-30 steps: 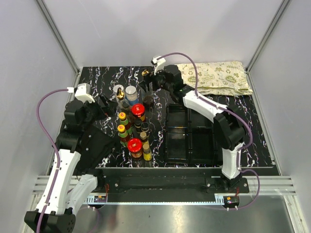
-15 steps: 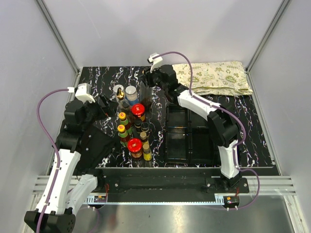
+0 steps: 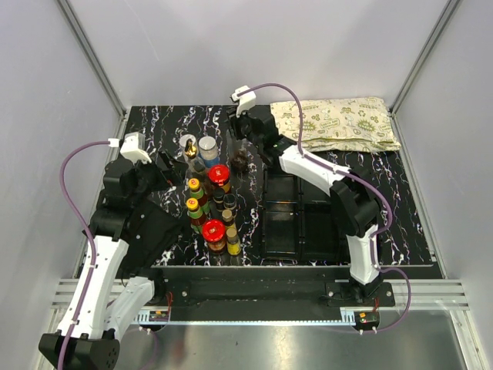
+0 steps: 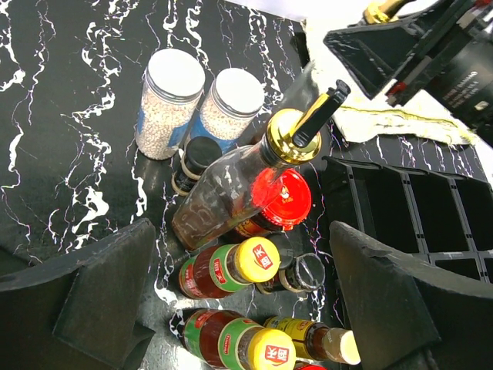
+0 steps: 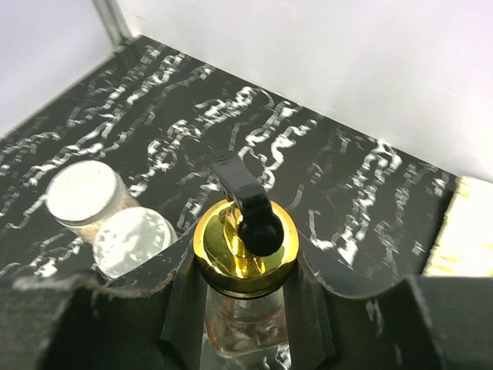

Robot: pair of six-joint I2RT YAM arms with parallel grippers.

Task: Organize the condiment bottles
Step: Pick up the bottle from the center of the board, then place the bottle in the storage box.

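Gold-spouted glass bottle, upright off the far-left corner of the black compartment tray, sits clamped under its cap by the right gripper; best lifted straight up; left gripper jaws gape, holding nothing.

Bottles stand left of the tray, bag behind it.

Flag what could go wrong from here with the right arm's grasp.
The right gripper pinches the gold-spouted glass bottle high up, by its cap; smooth glass may slip or swing when lifted. The grey-lidded shakers stand close beside it and could be knocked over.
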